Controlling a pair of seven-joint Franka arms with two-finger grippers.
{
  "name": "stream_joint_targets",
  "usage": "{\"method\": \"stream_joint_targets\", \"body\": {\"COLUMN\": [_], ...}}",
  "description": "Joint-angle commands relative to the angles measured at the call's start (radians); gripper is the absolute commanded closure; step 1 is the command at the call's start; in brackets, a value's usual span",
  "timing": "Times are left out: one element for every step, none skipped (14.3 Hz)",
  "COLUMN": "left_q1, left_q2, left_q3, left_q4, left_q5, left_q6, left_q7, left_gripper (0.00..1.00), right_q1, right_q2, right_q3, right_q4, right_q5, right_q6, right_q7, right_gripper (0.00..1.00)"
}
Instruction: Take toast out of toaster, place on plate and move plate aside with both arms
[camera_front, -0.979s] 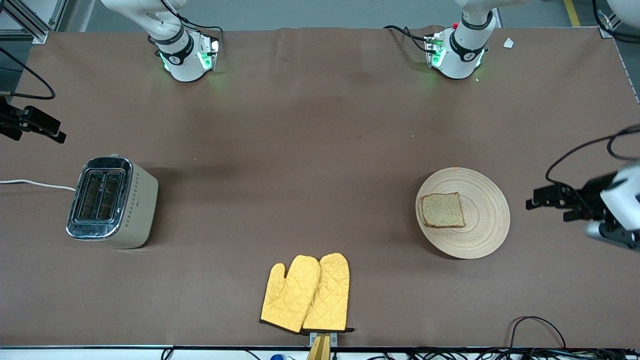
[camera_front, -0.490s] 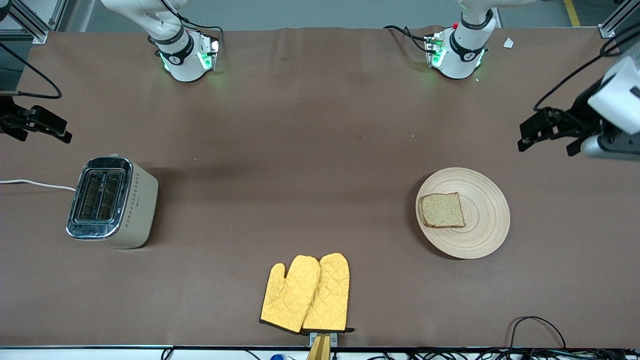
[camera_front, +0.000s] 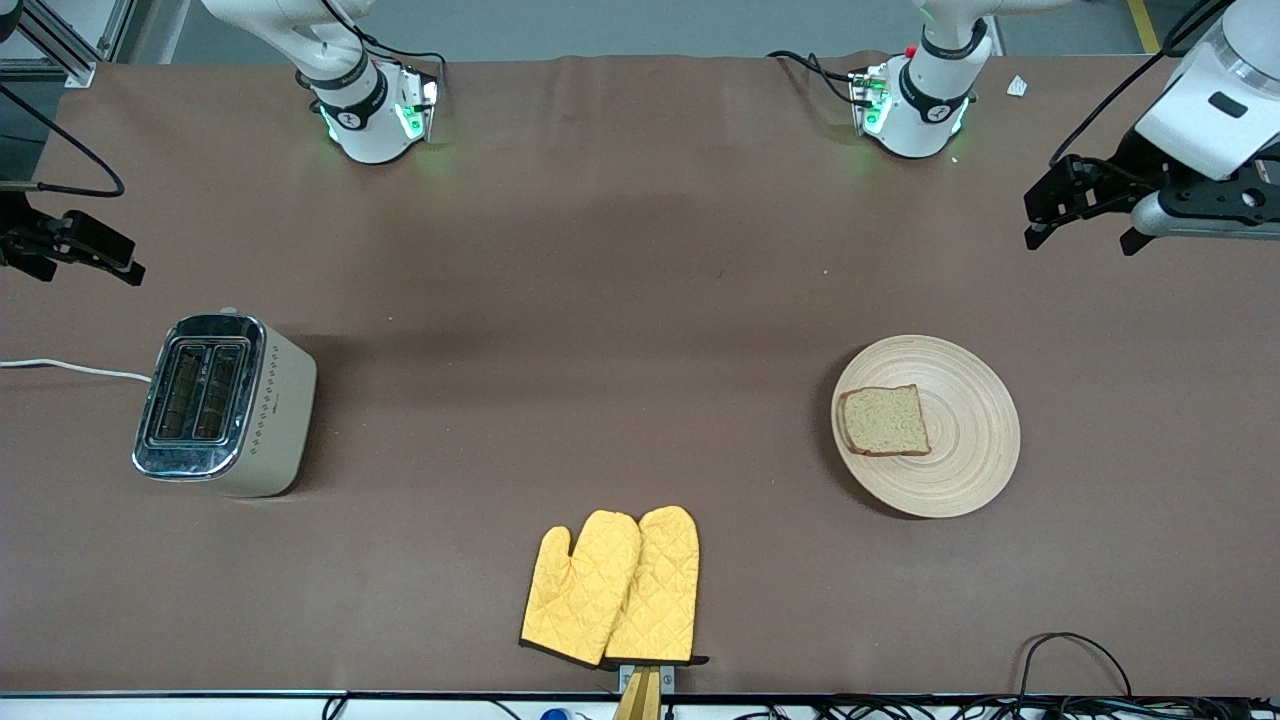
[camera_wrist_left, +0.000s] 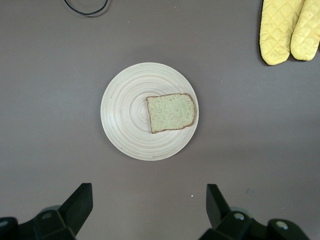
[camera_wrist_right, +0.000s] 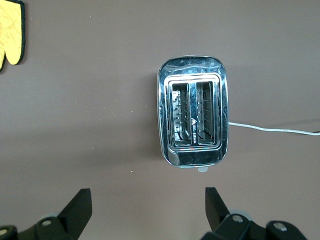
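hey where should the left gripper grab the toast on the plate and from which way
Probably from straight above, fingers closing across two opposite crust edges. The toast lies flat on the plate, off-centre toward the right arm's end, so its sides are not open to a level approach. The left gripper is open and high over the table, the plate in its wrist view. The right gripper, also open, waits over the toaster.

White jointed arms (camera_front: 1215, 95) with black bands were seen, bases (camera_front: 375, 120) lit green, black cables looped alongside, black grippers fitted.
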Motion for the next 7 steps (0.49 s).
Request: {"method": "stream_joint_targets", "body": {"left_q1": [0.027, -0.002, -0.040, -0.042, -0.048, -0.045, -0.048], "left_q2": [0.004, 0.007, 0.013, 0.024, 0.024, 0.029, 0.038], "left_q3": [-0.003, 0.008, 0.038, 0.055, 0.054, 0.052, 0.052], "left_q4": [-0.009, 0.004, 0.019, 0.031, 0.042, 0.054, 0.070], "left_q5": [0.015, 0.018, 0.018, 0.019, 0.019, 0.033, 0.055], "left_q6": [0.026, 0.024, 0.024, 0.024, 0.021, 0.018, 0.010], "left_q7": [0.052, 0.057, 0.058, 0.061, 0.061, 0.061, 0.061], "left_gripper": [0.00, 0.00, 0.00, 0.00, 0.00, 0.00, 0.00], "right_q1": [0.009, 0.009, 0.009, 0.009, 0.018, 0.023, 0.024], "right_q2": [-0.031, -0.031, -0.031, -0.030, -0.030, -0.030, -0.031], "right_q3": [0.002, 0.002, 0.002, 0.005, 0.006, 0.006, 0.007], "right_q4": [-0.031, -0.033, -0.033, -0.033, -0.033, -0.030, -0.028], "right_q5": [0.011, 0.011, 0.011, 0.009, 0.000, -0.003, -0.012], "right_q6": [0.011, 0.017, 0.022, 0.023, 0.014, 0.013, 0.011], "right_q7": [0.019, 0.022, 0.022, 0.020, 0.020, 0.013, 0.011], "right_gripper": [0.00, 0.00, 0.00, 0.00, 0.00, 0.00, 0.00]}}
